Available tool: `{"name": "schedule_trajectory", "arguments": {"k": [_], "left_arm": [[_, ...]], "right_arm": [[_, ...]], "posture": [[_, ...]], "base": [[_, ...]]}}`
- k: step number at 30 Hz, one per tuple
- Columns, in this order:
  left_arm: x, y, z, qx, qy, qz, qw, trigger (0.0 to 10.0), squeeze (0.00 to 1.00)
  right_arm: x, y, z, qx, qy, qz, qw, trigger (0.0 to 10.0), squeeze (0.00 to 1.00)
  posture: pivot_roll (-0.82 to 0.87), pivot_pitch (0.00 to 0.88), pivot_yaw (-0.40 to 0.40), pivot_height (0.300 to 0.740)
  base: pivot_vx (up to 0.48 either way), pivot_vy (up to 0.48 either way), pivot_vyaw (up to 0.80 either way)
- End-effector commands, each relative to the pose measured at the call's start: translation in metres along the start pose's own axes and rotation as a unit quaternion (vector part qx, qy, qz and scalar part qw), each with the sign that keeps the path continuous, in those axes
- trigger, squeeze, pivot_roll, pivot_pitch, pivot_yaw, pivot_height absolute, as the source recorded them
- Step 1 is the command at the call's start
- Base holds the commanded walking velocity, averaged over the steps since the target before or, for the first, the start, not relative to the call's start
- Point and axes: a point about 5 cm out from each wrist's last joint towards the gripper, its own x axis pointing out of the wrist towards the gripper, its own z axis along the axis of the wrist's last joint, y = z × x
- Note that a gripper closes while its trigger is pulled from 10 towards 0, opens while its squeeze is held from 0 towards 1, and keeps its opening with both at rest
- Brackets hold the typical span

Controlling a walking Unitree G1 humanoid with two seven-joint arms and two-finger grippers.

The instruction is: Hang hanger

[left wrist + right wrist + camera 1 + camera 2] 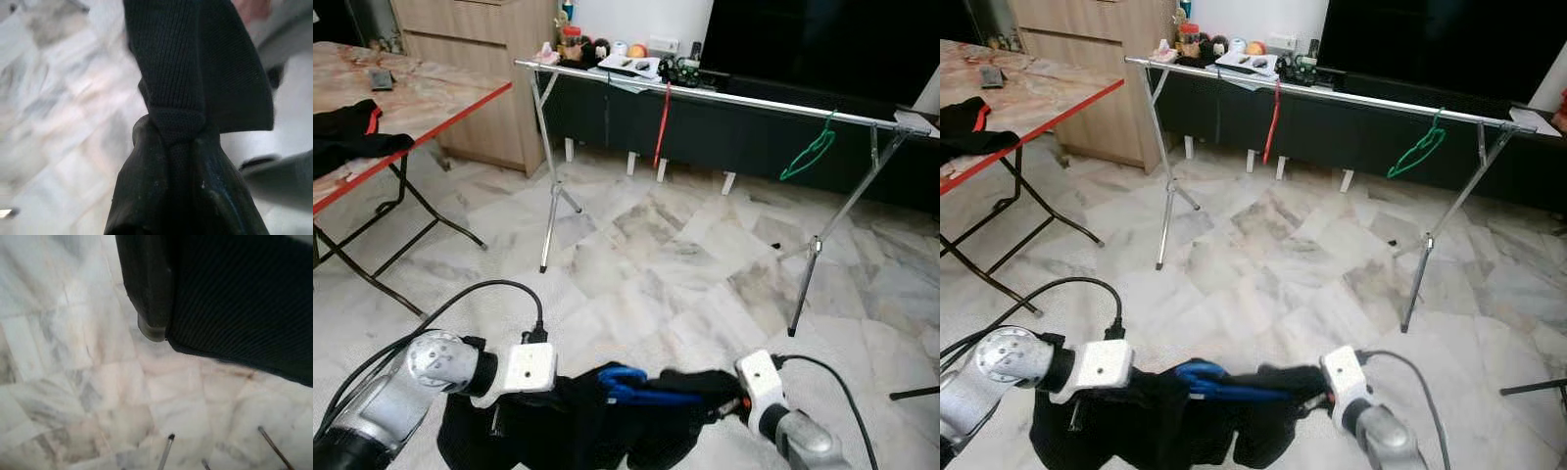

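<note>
A marble floor [656, 264] was spanned, upper frame, by a drying rack [724, 95]. At bottom centre, a blue hanger [636, 387] partly inside a black garment [578, 421] was gripped between the clenched left gripper [176, 132] and the right gripper [151, 328], whose clamping was confirmed by the wrist views.

Blue hanger [636, 386] partly in black garment [578, 426] at bottom centre; green hanger [806, 154], red hanger [661, 125] on silver rail [754, 101]; white-grey marbled floor [666, 264].

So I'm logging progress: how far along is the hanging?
Done: the black garment is partly on the blue hanger. In hand: left end effector and right end effector hold it low between them. Left: getting the hanger fully in, then carrying it to the silver rail, where a green hanger already hangs.
</note>
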Motion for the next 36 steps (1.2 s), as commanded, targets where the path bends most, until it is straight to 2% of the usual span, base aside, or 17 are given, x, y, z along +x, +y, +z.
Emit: {"name": "schedule_trajectory", "arguments": {"k": [1,5,8,9,13,17,23,27,28,29,30,32,34,36], "left_arm": [[0.001,0.004,0.000,0.022,0.012,0.013,1.000,10.0,0.00],[-0.001,0.006,0.001,0.031,0.004,0.018,0.999,10.0,0.00],[-0.006,0.003,-0.003,0.039,0.010,-0.002,0.999,10.0,0.00],[-0.006,0.003,-0.003,0.039,0.010,-0.002,0.999,10.0,0.00],[-0.013,-0.007,0.010,0.012,-0.059,-0.042,0.997,10.0,0.00],[-0.014,-0.012,0.014,0.036,-0.061,-0.068,0.995,10.0,0.00],[-0.012,-0.019,0.014,0.076,-0.020,-0.121,0.990,10.0,0.00],[-0.010,-0.021,0.011,0.093,0.001,-0.134,0.987,10.0,0.00],[-0.009,-0.022,0.009,0.101,0.013,-0.138,0.985,10.0,0.00],[-0.007,-0.023,0.003,0.124,0.048,-0.148,0.980,10.0,0.00],[-0.007,-0.023,0.003,0.124,0.048,-0.148,0.980,10.0,0.00],[-0.002,-0.021,-0.010,0.147,0.101,-0.133,0.975,10.0,0.00],[0.003,-0.017,-0.014,0.141,0.107,-0.100,0.979,10.0,0.00],[0.005,-0.016,-0.013,0.143,0.101,-0.085,0.981,10.0,0.00]], "right_arm": [[-0.003,-0.006,-0.003,-0.006,0.013,-0.015,1.000,0.0,0.00],[0.004,0.006,-0.004,-0.011,0.022,-0.002,1.000,0.0,0.00],[0.010,0.019,-0.008,-0.018,0.045,0.001,0.999,0.0,0.00],[0.010,0.019,-0.008,-0.018,0.045,0.001,0.999,0.0,0.00],[0.014,0.036,-0.022,-0.037,0.094,0.005,0.995,0.0,0.00],[0.014,0.056,-0.040,-0.066,0.139,0.011,0.988,0.0,0.00],[0.022,0.080,-0.041,-0.059,0.143,0.002,0.988,0.0,0.00],[0.026,0.087,-0.039,-0.059,0.141,-0.003,0.988,0.0,0.00],[0.027,0.089,-0.038,-0.060,0.141,-0.005,0.988,0.0,0.00],[0.030,0.094,-0.035,-0.060,0.137,-0.010,0.989,0.0,0.00],[0.030,0.094,-0.035,-0.060,0.137,-0.010,0.989,0.0,0.00],[0.034,0.102,-0.030,-0.054,0.130,-0.011,0.990,0.0,0.00],[0.036,0.110,-0.028,-0.050,0.127,-0.007,0.991,0.0,0.00],[0.036,0.109,-0.028,-0.049,0.126,-0.007,0.991,0.0,0.00]], "posture": [[0.08,0.055,-0.100,0.740],[0.08,0.059,-0.098,0.740],[0.08,0.064,-0.097,0.740],[0.08,0.064,-0.097,0.740],[0.09,0.072,-0.099,0.740],[0.09,0.075,-0.102,0.740],[0.09,0.075,-0.105,0.740],[0.08,0.074,-0.105,0.740],[0.08,0.074,-0.105,0.740],[0.09,0.073,-0.103,0.740],[0.09,0.073,-0.103,0.740],[0.08,0.072,-0.101,0.740],[0.08,0.072,-0.100,0.740],[0.08,0.072,-0.101,0.740]], "base": [[0.000,0.000,0.00],[0.000,0.000,0.00],[0.000,0.000,0.00],[0.000,0.000,0.00],[0.000,0.000,0.00],[0.000,0.000,0.00],[0.000,0.000,0.00],[0.000,0.000,0.00],[0.000,0.000,0.00],[0.000,0.000,0.00],[0.000,0.000,0.00],[0.000,0.000,0.00],[0.000,0.000,0.00],[0.000,0.000,0.00]]}}
